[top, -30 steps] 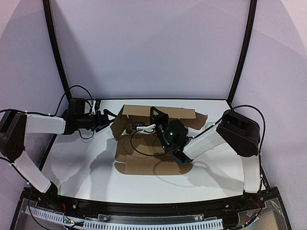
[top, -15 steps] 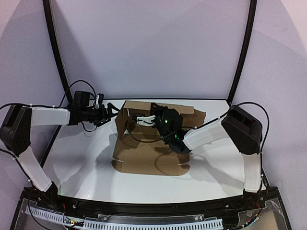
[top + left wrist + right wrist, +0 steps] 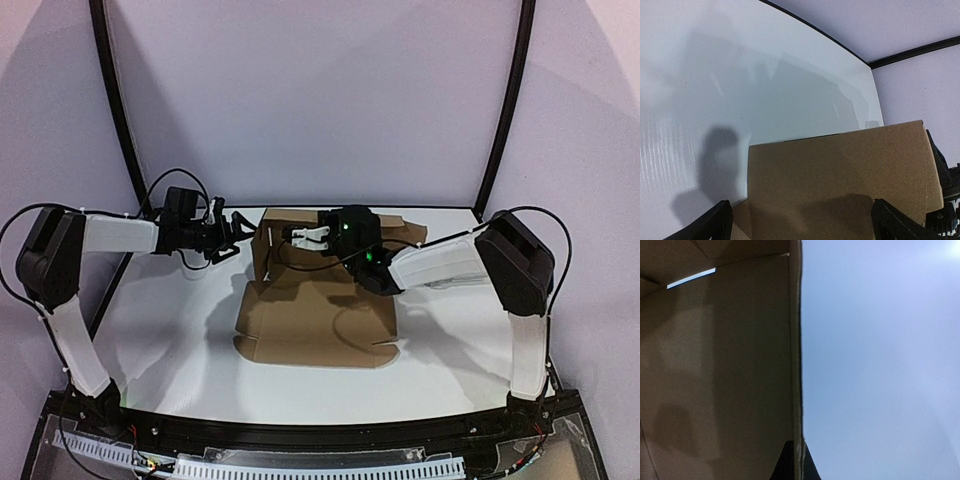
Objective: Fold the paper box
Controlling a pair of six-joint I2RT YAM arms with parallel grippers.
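The paper box (image 3: 315, 320) is a brown cardboard sheet lying mid-table, its rear panel and left side flap raised. My right gripper (image 3: 298, 238) reaches in from the right and is shut on the raised rear panel. In the right wrist view the cardboard edge (image 3: 796, 365) runs straight up from between my right gripper (image 3: 796, 462). My left gripper (image 3: 240, 224) hovers just left of the raised left flap, open. In the left wrist view a brown panel (image 3: 840, 175) fills the space between the spread left gripper (image 3: 805, 222), not clamped.
The white table (image 3: 160, 330) is bounded by a black rim at the back and sides. Two curved black posts (image 3: 115, 100) rise at the back corners. Loose cables (image 3: 340, 330) trail across the cardboard from the right arm.
The right gripper has swung back and up, lifting the rear panel upright. The left gripper has moved right toward the box's left flap and opened a little wider.
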